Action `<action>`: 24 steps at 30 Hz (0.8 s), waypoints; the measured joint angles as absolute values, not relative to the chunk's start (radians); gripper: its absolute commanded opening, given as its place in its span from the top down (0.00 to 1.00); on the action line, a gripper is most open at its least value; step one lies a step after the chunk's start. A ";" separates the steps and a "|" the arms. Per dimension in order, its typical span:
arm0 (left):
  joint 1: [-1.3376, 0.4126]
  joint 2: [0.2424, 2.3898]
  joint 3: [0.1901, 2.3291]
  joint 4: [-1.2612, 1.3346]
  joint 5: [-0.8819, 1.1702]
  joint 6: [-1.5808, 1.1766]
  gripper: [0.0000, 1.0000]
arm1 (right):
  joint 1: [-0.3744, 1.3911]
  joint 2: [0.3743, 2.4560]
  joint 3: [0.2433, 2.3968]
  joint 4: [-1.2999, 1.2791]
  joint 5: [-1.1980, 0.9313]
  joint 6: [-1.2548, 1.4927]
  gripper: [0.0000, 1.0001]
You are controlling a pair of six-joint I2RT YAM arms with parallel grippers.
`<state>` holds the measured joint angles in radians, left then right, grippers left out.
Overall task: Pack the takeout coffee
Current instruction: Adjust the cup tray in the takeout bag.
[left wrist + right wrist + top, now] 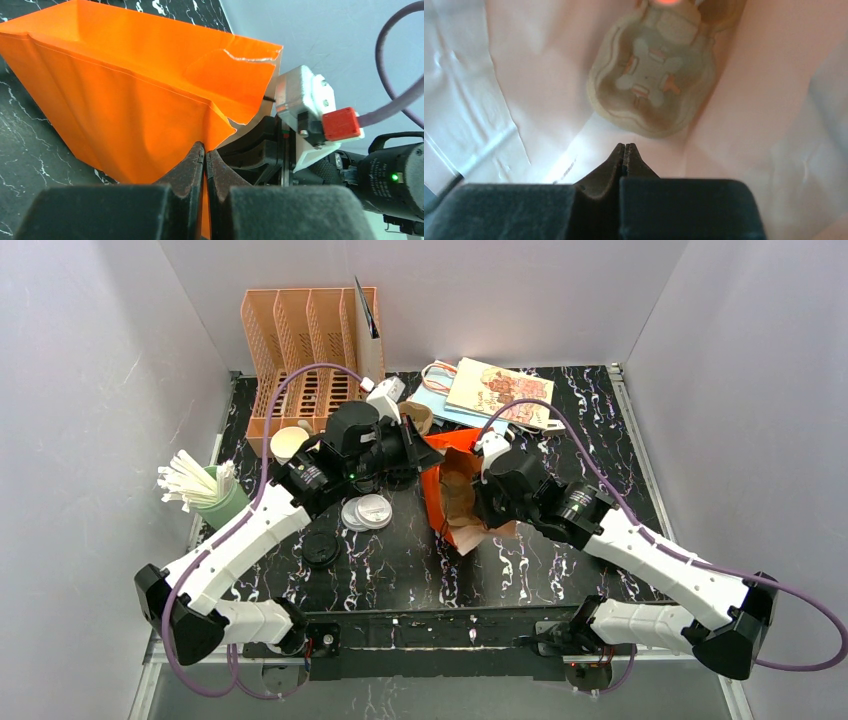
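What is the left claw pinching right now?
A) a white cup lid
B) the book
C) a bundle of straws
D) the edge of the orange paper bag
D: in the left wrist view, the left gripper is closed on a fold of the orange paper bag.

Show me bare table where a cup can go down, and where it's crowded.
Bare: the near strip between the black lid and the orange bag; also the far-right corner beside the book. Crowded: far left, around the organizer, the left arm and the white lids.
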<state>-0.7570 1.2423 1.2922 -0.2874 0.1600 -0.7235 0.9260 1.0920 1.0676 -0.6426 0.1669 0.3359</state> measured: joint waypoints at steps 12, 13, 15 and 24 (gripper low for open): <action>-0.735 1.262 1.250 -0.231 0.222 -0.822 1.00 | 0.926 1.136 1.164 -0.625 0.212 0.258 0.99; -0.723 1.273 1.251 -0.230 0.232 -0.838 1.00 | 0.926 1.143 1.164 -0.627 0.208 0.259 0.99; -0.700 1.293 1.258 -0.236 0.245 -0.871 1.00 | 0.926 1.161 1.161 -0.625 0.205 0.264 0.99; -0.590 1.363 1.310 -0.289 0.299 -1.056 1.00 | 0.927 1.200 1.132 -0.572 0.174 0.250 0.99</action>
